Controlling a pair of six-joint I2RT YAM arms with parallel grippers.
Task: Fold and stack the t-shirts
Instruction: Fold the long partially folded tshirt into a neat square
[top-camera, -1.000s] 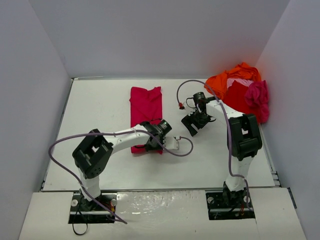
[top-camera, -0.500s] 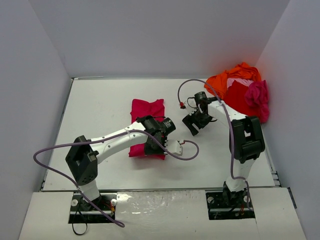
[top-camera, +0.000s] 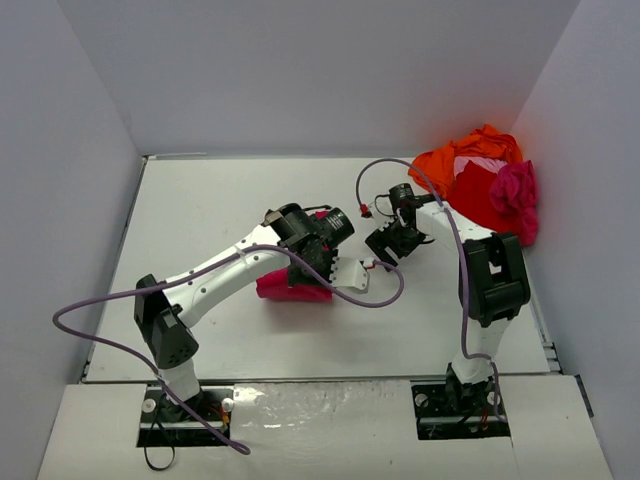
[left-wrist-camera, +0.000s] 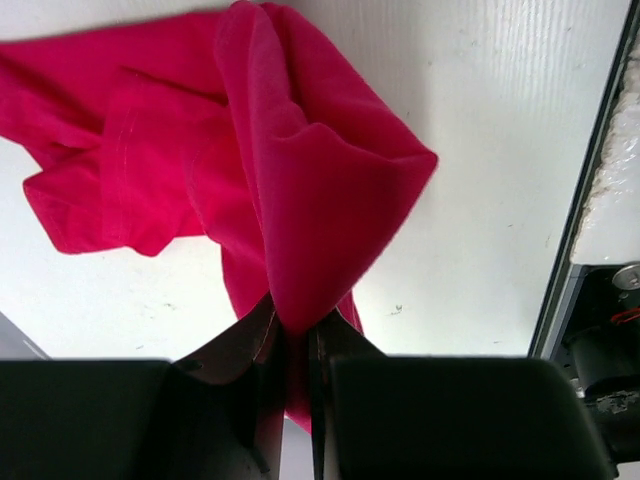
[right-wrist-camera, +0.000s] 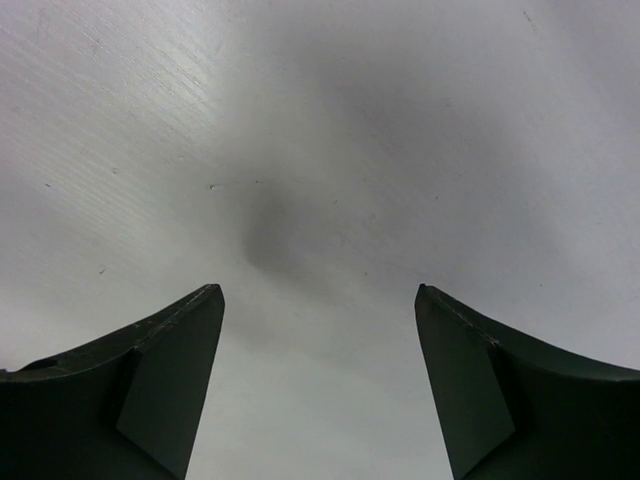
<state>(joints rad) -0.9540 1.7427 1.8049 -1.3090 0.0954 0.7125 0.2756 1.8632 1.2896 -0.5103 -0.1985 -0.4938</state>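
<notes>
The crimson shirt (top-camera: 290, 288) is gripped by the left gripper (top-camera: 318, 262), whose jaws are closed narrowly on a fold of the cloth. In the left wrist view that fold is seen pinched at the left gripper (left-wrist-camera: 295, 320) and standing up from it in a peak, while the rest of the crimson shirt (left-wrist-camera: 140, 150) is spread in loose creases over the table (left-wrist-camera: 500, 120). From above, the shirt is found bunched near the middle of the table (top-camera: 200, 210), and its far part is hidden under the left arm.

The right gripper (top-camera: 385, 245) is held just right of the table's middle, near the left gripper but apart from it. Its jaws are set wide. In the right wrist view only the table (right-wrist-camera: 320, 150) is seen past the right gripper (right-wrist-camera: 318, 290), with a soft shadow on the surface.

The other shirts are heaped in the far right corner of the table, against the right wall. The orange shirt (top-camera: 440, 162) is placed at the heap's left and far side, the red shirt (top-camera: 475, 198) nearer, and the magenta shirt (top-camera: 515, 190) against the wall. A strip of pale pink shirt (top-camera: 480, 163) is glimpsed between orange and red.
</notes>
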